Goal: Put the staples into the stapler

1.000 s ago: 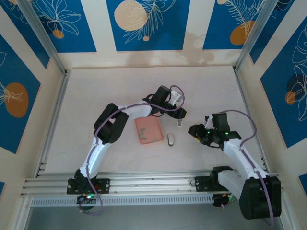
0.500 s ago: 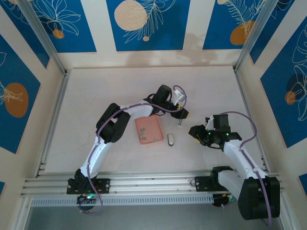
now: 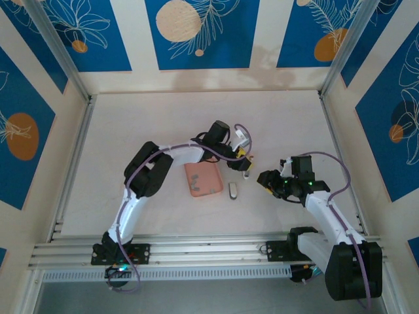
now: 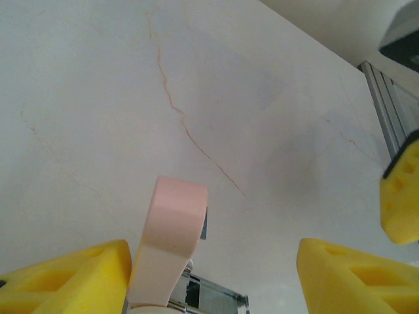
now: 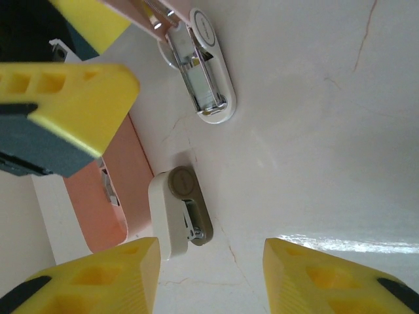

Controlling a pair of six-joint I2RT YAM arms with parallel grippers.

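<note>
Left end effector [image 3: 245,163] sits at the middle of the frame in the top view, just right of the salmon-pink tray [image 3: 203,171]. The stapler [image 3: 247,173] lies right under it on the bench [image 3: 131,124]. From the left wrist, the stapler's pale pink lid [image 4: 171,229] stands up at lower left, against the left-hand yellow pad [image 4: 72,275]. There is a wide gap to the other pad [image 4: 353,275], so the jaws stand open with no squeeze on the lid.

The right wrist view has the stapler [image 5: 206,78] hinged open at the top centre, silver channel facing up, base flat on the bench. Below it lies a small white and taupe piece [image 5: 180,216], just beside the tray's edge [image 5: 134,183]. The staples [image 5: 108,186] are tiny grey bits lying inside the tray.

Right end effector [image 5: 211,252] hangs right of the stapler with yellow fingers apart, open and holding nothing.
</note>
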